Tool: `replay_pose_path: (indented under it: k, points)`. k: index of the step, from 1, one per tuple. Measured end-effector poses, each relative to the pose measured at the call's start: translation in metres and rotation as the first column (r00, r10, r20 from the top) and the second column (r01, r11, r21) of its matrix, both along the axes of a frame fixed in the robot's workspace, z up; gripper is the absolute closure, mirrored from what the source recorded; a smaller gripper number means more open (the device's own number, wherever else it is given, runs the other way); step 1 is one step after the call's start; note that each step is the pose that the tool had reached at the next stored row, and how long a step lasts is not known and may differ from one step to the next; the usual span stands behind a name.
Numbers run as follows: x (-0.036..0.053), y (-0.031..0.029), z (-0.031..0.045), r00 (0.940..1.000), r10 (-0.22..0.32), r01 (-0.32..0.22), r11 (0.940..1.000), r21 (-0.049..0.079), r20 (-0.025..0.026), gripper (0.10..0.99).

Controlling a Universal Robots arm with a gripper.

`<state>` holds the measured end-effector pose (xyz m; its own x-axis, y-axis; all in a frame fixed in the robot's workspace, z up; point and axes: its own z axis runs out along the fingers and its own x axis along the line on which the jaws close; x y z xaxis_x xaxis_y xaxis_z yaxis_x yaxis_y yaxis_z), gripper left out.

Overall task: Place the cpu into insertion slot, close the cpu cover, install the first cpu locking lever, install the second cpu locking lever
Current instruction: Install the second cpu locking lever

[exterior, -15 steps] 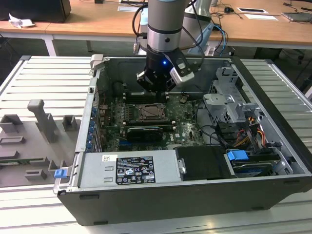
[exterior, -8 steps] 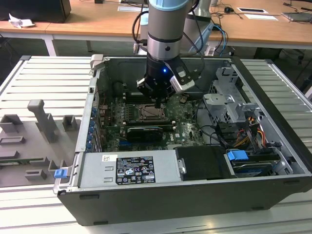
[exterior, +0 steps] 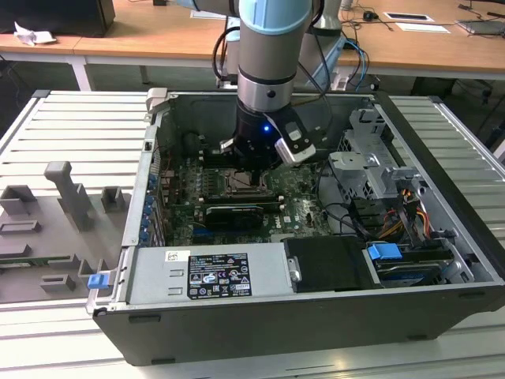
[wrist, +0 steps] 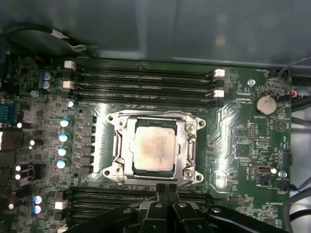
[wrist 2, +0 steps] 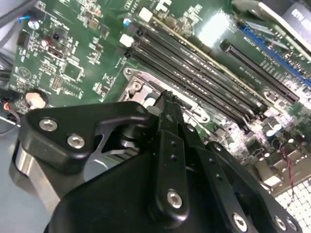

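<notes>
The black end effector [wrist: 167, 190], fingers pressed together and empty, hovers at the edge of the silver-rimmed square insertion slot [wrist: 154, 116], where the pale beige-silver square cpu [wrist: 154, 151] lies beneath the thin silver cpu cover [wrist: 187, 148]. An off-line push risks slipping onto the long black memory slots [wrist: 141, 81].

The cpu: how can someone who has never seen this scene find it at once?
Look at the green circuit board inside the open computer case. Between the long black memory slots sits a square silver metal frame. The cpu is the flat pale beige-silver square in its window, the one plain smooth face there.
</notes>
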<state>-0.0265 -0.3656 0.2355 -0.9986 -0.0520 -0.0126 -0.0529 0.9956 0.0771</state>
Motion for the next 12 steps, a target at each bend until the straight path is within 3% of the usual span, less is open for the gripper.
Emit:
replay_pose_path:
  k: [5,10,11,12]
  points:
    - [-0.0188,-0.0045,-0.0017,1.0,0.0,0.0,1.0,0.009,-0.0002,0.98]
    - [-0.024,-0.0055,-0.0109,1.0,0.0,0.0,0.9999,0.01,-0.0001,0.98]
    - [-0.0242,-0.0063,-0.0122,1.0,0.0,0.0,0.9999,0.014,-0.0001,0.98]
    - [-0.025,-0.0082,-0.0124,1.0,0.0,0.0,0.9996,0.029,0.0,0.98]
